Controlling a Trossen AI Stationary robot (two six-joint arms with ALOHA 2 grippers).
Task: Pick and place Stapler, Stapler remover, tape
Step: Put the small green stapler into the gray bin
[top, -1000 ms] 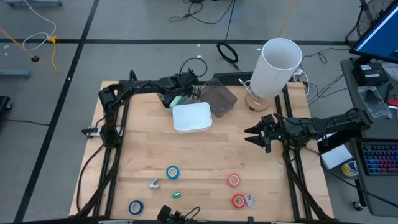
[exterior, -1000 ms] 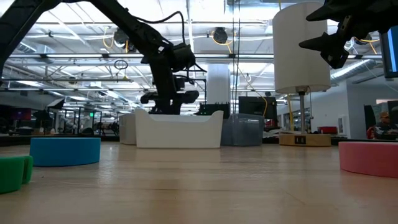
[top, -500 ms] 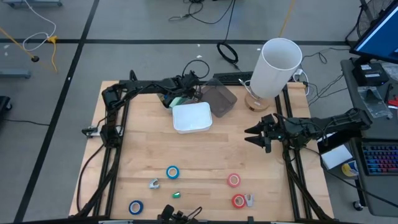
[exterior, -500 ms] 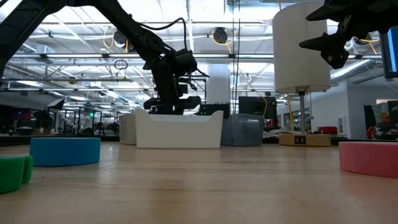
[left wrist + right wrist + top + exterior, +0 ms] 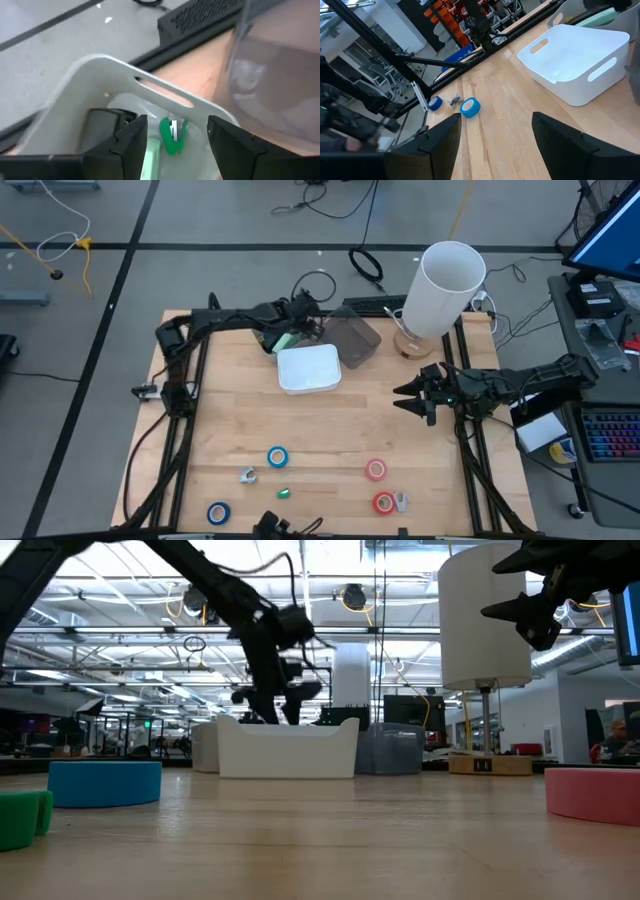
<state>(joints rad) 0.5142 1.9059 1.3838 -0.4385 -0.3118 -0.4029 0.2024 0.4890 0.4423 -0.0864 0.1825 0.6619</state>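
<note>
My left gripper (image 5: 292, 330) stands open over a pale bin (image 5: 75, 95) at the table's far side. In that bin lie a small green staple remover (image 5: 172, 135), a mint-green stapler (image 5: 150, 156) and a dark object (image 5: 106, 122); the remover shows between my fingers, untouched. Two blue tape rolls (image 5: 277, 457) (image 5: 217, 512) and two red ones (image 5: 375, 470) (image 5: 383, 502) lie flat near the front edge. My right gripper (image 5: 412, 396) hangs open in the air at the right.
An empty white bin (image 5: 308, 367) sits next to the pale one, and a clear bin (image 5: 352, 340) stands behind it. A tall white cylinder on a wooden base (image 5: 448, 280) rises at the back right. Small grey pieces (image 5: 247, 475) (image 5: 400, 501) and a green lump (image 5: 283, 493) lie among the tape.
My left gripper dipped toward the pale bin, then rose a little and rolled slightly. Its fingers stand wider apart now than half a second ago. My right arm has kept still.
</note>
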